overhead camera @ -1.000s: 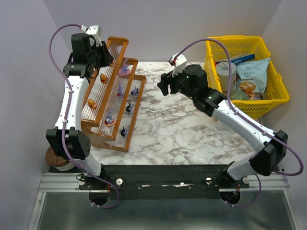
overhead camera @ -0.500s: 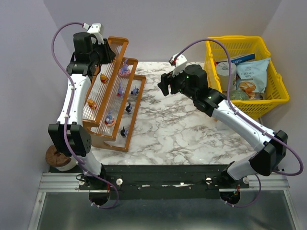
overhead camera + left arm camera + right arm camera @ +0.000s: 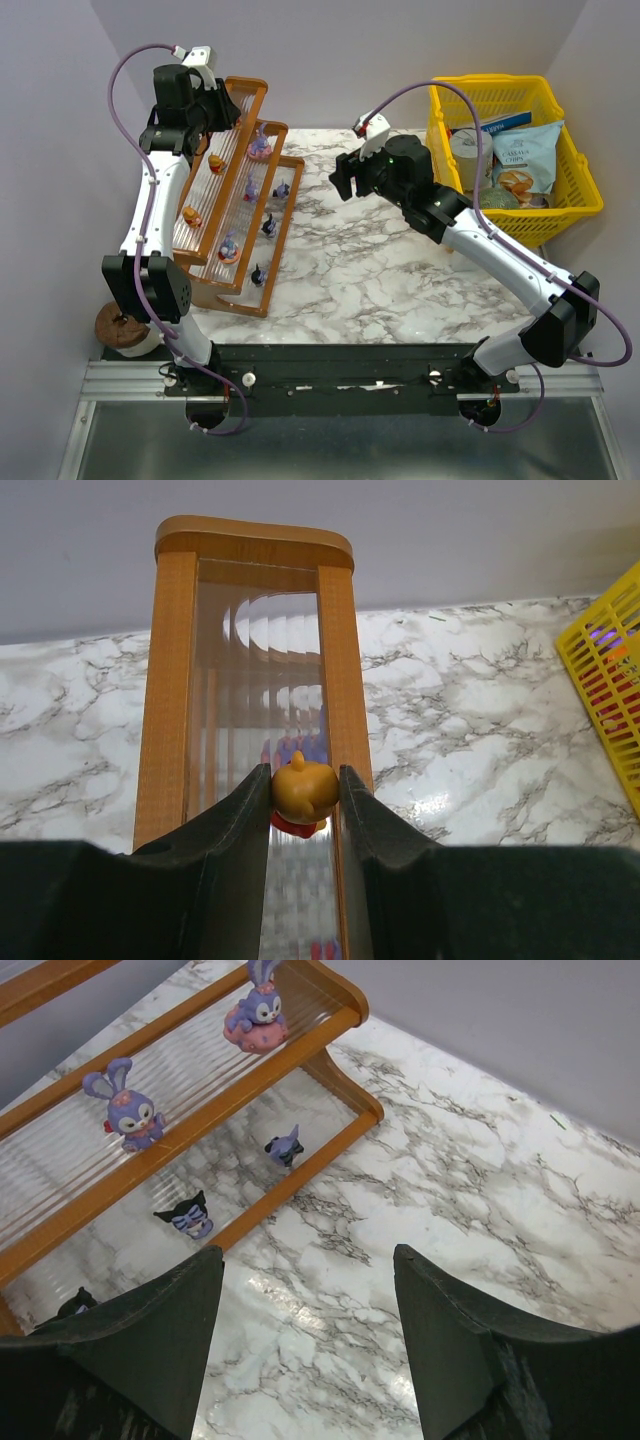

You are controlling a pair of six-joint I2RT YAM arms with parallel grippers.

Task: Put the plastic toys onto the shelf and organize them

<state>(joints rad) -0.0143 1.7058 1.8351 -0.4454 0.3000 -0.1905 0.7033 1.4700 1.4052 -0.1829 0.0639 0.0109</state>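
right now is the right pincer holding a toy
No, the right pincer stands open with nothing but the marble table showing in its gap.

Robot lab test cell suggested: marble-patterned tabletop enclosed by plain pale walls; robot arms bolted to black base bar at near edge, aluminium rail mounted beneath; purple cables routed along arms.

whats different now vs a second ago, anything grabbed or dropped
Only the left arm moved: its wrist eased slightly back above the shelf. The left gripper is shut on the orange toy; no grab or release shows. The open right gripper, the other toys and the yellow basket stayed put.
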